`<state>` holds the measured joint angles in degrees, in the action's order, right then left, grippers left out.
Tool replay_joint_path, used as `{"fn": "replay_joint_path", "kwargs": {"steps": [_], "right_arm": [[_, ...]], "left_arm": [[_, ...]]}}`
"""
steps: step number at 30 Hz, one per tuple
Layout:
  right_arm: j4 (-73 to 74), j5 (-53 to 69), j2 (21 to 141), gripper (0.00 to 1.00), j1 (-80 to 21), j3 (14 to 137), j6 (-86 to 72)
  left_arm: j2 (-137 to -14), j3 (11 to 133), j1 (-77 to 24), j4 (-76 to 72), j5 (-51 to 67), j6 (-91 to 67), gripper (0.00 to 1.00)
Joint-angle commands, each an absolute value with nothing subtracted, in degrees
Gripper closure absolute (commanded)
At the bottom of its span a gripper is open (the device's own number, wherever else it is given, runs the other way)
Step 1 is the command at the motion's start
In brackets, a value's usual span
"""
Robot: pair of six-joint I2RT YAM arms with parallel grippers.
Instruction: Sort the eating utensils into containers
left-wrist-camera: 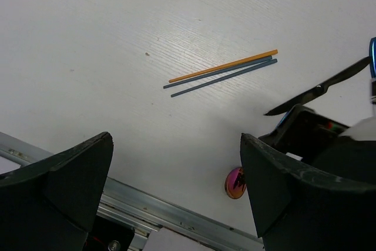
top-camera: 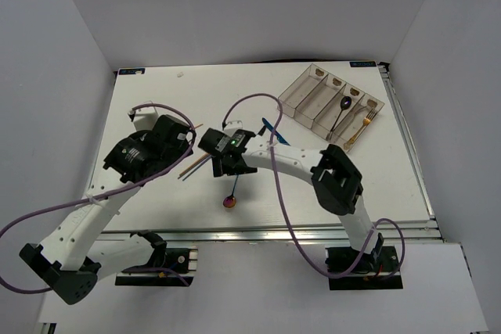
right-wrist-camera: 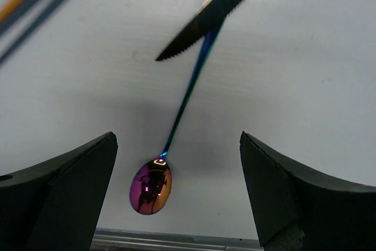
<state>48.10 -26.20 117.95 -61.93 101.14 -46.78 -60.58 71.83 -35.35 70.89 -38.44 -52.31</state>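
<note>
Presently, the white worktop (top-camera: 156,107) carries loose cutlery at frame centre and the clear tray (top-camera: 307,87) at upper right; the tray already holds a stored spoon (top-camera: 341,111) and a gold fork (top-camera: 362,124), apparently in adjoining compartments. The right arm (top-camera: 297,160) reaches to the centre; the right jaws stand wide open and empty, one on either side of the loose spoon (right-wrist-camera: 150,185) in the wrist view; the left jaws are likewise open and empty above the chopsticks (left-wrist-camera: 223,67).

The step in hand is judged to be the pickup of the loose spoon. The black knife (right-wrist-camera: 205,16), at upper centre of the right wrist view, appears to cross the spoon's handle; grip the handle between knife tip and bowl, clear of the blade; descend until the fingertips nearly meet the worktop, since the handle is thin; lift slowly, as the knife may shift; deliver to the compartment holding the stored spoon.
</note>
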Motion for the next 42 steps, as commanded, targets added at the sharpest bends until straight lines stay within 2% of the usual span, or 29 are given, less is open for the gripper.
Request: {"fn": "replay_joint_path", "kwargs": {"steps": [1,3,4,15,17,19,23,30,42], "right_arm": [[53.8,-29.5,119.5,0.14,-64.1,100.2,-58.8],[47.4,-25.6,119.1,0.19,-64.8,95.3,-58.5],[45.5,-24.5,119.2,0.25,-64.8,94.1,-58.4],[39.9,-21.2,124.9,0.58,-64.4,89.3,-59.8],[39.1,-20.7,125.2,0.66,-64.2,88.3,-60.1],[42.5,-20.8,126.6,0.88,-64.2,87.8,-62.3],[42.4,-19.8,126.0,1.00,-64.2,85.1,-63.8],[45.9,-21.3,116.3,1.00,-64.5,80.9,-67.1],[42.0,-21.5,94.6,1.00,-62.5,71.2,-66.1]], "left_arm": [[-58.5,73.7,-35.3,72.9,-39.6,-51.9,0.02],[-57.5,73.3,-35.3,72.9,-38.7,-51.3,0.02],[-56.4,72.8,-35.3,73.0,-38.4,-51.2,0.02],[-52.9,72.7,-35.3,74.8,-37.1,-47.7,0.02],[-52.7,72.8,-35.3,75.2,-37.4,-46.9,0.02],[-52.6,73.3,-35.3,75.5,-37.2,-45.9,0.02],[-52.5,73.3,-35.3,75.1,-36.7,-45.4,0.02],[-52.3,72.7,-35.3,73.7,-35.8,-44.6,0.02],[-53.3,72.0,-35.3,70.1,-35.1,-45.6,0.02]]}}
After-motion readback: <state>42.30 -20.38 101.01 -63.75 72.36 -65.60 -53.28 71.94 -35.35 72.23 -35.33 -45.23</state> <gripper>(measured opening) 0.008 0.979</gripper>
